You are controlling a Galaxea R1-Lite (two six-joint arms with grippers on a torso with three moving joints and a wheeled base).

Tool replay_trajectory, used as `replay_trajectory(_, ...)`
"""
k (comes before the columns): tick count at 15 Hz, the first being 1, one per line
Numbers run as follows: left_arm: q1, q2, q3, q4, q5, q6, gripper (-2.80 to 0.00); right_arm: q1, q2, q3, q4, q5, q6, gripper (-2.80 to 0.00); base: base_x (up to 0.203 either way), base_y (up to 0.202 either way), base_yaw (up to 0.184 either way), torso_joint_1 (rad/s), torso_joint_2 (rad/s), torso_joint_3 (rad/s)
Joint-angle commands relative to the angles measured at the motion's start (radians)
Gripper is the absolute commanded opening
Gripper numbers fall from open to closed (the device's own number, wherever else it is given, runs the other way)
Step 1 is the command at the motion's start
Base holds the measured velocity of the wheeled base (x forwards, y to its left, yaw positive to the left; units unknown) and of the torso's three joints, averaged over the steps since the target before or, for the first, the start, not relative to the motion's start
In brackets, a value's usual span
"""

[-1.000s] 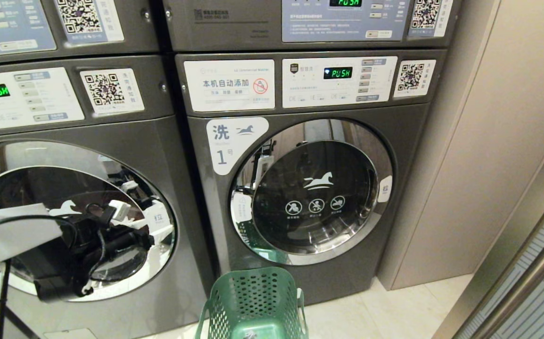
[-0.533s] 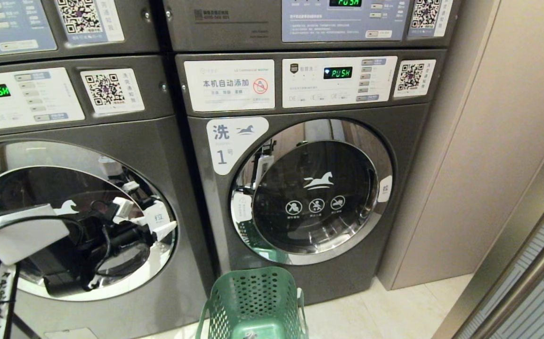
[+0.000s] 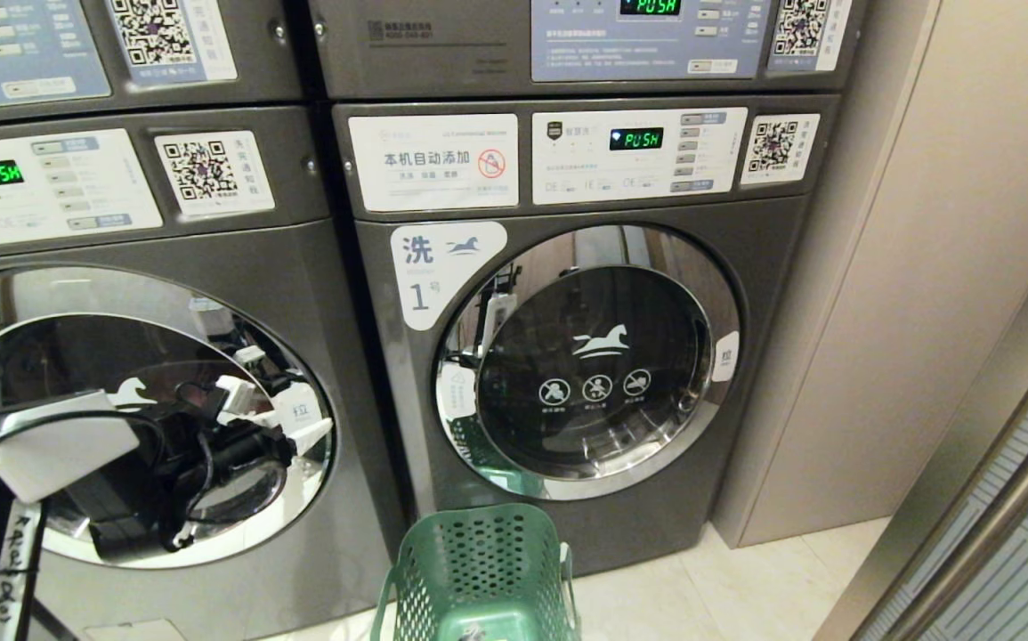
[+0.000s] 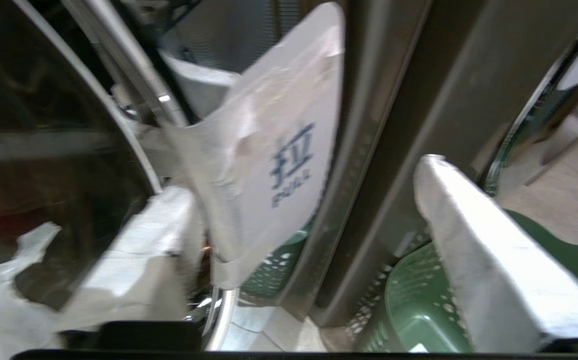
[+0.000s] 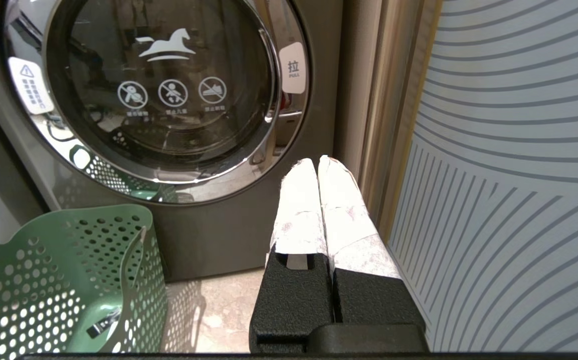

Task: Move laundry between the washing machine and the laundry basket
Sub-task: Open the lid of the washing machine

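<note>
The left end effector [image 4: 299, 220] sits right at the washing machine [image 3: 211, 267] door's edge, fingers spread apart around the white pull tab [image 4: 273, 165], not clamped on it. The green laundry basket [image 3: 478, 570] is on the floor just beside. The right end effector [image 5: 319, 167] is clenched, parked off to the side.
</note>
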Motion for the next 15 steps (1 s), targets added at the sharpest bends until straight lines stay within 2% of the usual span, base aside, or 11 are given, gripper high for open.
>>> replay_trajectory(1, -0.003, 0.003, 0.003, -0.004, -0.009, -0.001, -2.80, 0.000, 0.002, 0.034, -0.001, 0.000, 0.000, -2.80, 0.000, 0.000, 0.000, 0.000, 0.00, 0.000)
replay_trajectory(5, -0.004, 0.003, 0.003, -0.006, -0.045, -0.001, -2.80, 0.000, 0.002, 0.034, -0.001, 0.000, 0.000, -2.80, 0.000, 0.000, 0.000, 0.000, 0.00, 0.000)
replay_trajectory(12, -0.006, 0.003, 0.003, -0.007, -0.045, -0.003, -2.80, 0.000, 0.002, 0.034, -0.001, 0.000, 0.000, -2.80, 0.000, 0.000, 0.000, 0.000, 0.00, 0.000)
replay_trajectory(13, -0.006, 0.003, 0.003, -0.007, -0.045, -0.001, 0.00, 0.000, 0.002, 0.034, -0.001, 0.000, 0.000, -2.80, 0.000, 0.000, 0.000, 0.000, 0.00, 0.000)
replay_trajectory(15, -0.006, 0.003, 0.003, -0.007, -0.045, -0.001, 0.00, 0.000, 0.001, 0.034, -0.001, 0.000, 0.000, -2.80, 0.000, 0.000, 0.000, 0.000, 0.00, 0.000)
